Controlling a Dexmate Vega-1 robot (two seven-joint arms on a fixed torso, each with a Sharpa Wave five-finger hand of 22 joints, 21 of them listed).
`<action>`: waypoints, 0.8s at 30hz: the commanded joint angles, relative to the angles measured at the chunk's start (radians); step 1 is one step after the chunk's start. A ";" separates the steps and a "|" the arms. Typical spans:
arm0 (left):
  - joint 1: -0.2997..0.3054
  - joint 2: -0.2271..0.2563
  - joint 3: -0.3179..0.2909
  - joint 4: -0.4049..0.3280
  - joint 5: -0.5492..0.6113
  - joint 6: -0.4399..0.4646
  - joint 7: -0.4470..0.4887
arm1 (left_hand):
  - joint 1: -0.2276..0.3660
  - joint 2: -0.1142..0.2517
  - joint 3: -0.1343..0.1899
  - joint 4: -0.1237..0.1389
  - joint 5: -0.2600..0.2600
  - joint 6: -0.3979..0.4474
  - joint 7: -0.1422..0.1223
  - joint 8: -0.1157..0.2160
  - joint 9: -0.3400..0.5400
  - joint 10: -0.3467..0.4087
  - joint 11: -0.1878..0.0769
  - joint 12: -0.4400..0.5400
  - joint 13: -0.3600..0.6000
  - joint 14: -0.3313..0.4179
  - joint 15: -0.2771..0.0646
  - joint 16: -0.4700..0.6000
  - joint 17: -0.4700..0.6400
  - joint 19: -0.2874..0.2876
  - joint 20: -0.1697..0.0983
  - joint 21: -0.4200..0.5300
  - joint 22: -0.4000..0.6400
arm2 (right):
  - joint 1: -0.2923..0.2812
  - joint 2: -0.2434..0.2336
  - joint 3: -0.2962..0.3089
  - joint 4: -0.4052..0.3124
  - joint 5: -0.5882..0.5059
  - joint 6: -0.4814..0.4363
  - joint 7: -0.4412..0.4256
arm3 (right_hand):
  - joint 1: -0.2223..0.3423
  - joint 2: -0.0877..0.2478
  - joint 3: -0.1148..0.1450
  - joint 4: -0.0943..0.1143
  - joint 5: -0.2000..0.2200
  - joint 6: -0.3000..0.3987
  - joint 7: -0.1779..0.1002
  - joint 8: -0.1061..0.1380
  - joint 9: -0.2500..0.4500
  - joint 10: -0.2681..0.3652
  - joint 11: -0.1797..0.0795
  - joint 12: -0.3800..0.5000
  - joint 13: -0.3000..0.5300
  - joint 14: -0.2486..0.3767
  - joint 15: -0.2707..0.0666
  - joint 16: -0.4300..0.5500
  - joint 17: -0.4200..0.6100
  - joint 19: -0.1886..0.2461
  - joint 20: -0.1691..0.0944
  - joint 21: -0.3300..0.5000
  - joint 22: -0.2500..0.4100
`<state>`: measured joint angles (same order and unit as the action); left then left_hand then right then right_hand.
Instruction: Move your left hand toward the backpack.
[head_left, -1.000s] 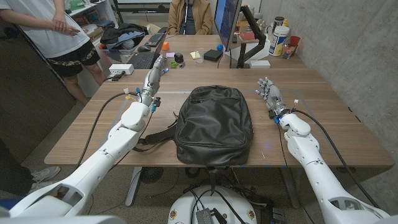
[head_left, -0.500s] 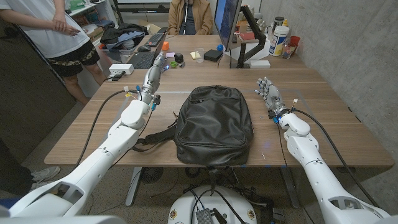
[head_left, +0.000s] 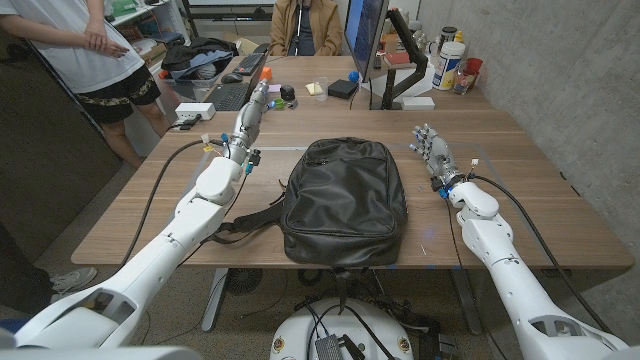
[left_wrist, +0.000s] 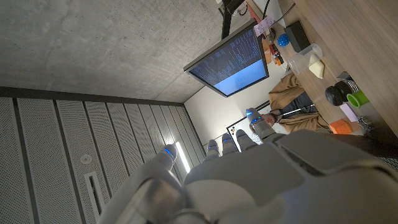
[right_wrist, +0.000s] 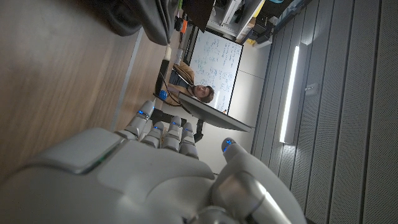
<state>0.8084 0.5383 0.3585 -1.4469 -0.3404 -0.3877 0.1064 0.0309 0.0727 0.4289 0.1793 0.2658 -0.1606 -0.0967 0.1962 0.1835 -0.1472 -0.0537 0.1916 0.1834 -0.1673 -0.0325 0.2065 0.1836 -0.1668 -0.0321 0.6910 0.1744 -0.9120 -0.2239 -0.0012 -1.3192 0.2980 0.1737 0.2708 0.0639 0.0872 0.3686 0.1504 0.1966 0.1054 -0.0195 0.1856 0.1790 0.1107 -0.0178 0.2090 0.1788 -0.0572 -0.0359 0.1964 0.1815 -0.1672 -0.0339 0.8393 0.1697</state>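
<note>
Not done yet. Left hand (head_left: 253, 108) up off the table, out past the far left corner of the backpack (head_left: 344, 200) and well apart from it. Holding nothing, fingers straight and close side by side, pointing away toward the far end of the table (head_left: 150, 205). Left arm stretched long and nearly straight, running along the left side of the backpack. Still left to do, by the look of it: swing across to the right and come down until close to the backpack.

Backpack black, lying flat in the middle of the table, between both arms, one strap (head_left: 245, 222) sticking out on its left side, under the left arm.

Right hand (head_left: 432, 152) just beside the right side of the backpack, not touching it. Standing up, fingers a little apart, holding nothing.
</note>
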 joint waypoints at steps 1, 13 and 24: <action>-0.010 0.002 0.007 -0.013 0.017 -0.002 -0.009 | 0.000 0.097 0.009 0.004 -0.002 0.004 0.001 0.001 0.003 0.001 -0.004 0.003 0.003 -0.021 -0.025 -0.001 0.005 -0.015 -0.007 -0.006 0.005 | -0.008 -0.002 -0.005 -0.003 -0.002 0.004 0.000 | 0.001 0.082 -0.002 0.000 0.004 0.008 -0.004 0.005 0.005 0.012 -0.003 0.004 0.005 -0.008 -0.028 0.003 0.002 -0.067 -0.105 -0.002 0.004; -0.014 0.009 0.011 -0.027 0.032 0.004 -0.015 | 0.001 0.098 0.011 0.003 -0.002 0.006 0.003 0.000 0.004 0.002 -0.002 0.003 0.003 -0.021 -0.025 -0.001 0.005 -0.015 -0.006 -0.009 0.005 | -0.019 -0.005 -0.004 -0.016 -0.002 0.008 -0.006 | 0.000 0.081 -0.003 0.000 0.004 0.009 -0.004 0.005 0.005 0.014 -0.003 0.005 0.005 -0.007 -0.029 0.003 0.002 -0.067 -0.105 -0.006 0.004; -0.022 0.019 0.013 -0.041 0.075 0.002 -0.004 | 0.002 0.098 0.013 0.003 -0.003 0.008 0.004 -0.001 0.004 0.000 -0.003 0.003 0.003 -0.022 -0.023 -0.002 0.005 -0.015 -0.006 -0.013 0.005 | -0.018 -0.007 -0.010 -0.014 -0.005 0.017 -0.007 | -0.001 0.081 -0.005 0.001 0.004 0.012 -0.005 0.006 0.005 0.017 -0.003 0.005 0.005 -0.006 -0.031 0.003 0.002 -0.067 -0.106 -0.010 0.005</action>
<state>0.7935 0.5501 0.3697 -1.4759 -0.2972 -0.3879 0.0951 0.0310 0.0727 0.4330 0.1835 0.2659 -0.1570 -0.0931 0.1962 0.1835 -0.1471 -0.0537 0.1916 0.1834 -0.1673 -0.0325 0.2065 0.1836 -0.1667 -0.0321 0.6803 0.1744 -0.9291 -0.2289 -0.0064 -1.3329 0.2957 0.1827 0.2657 0.0639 0.0871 0.3667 0.1522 0.1966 0.1092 -0.0234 0.1856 0.1789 0.1162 -0.0233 0.2090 0.1788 -0.0572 -0.0359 0.1964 0.1815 -0.1672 -0.0339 0.8320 0.1697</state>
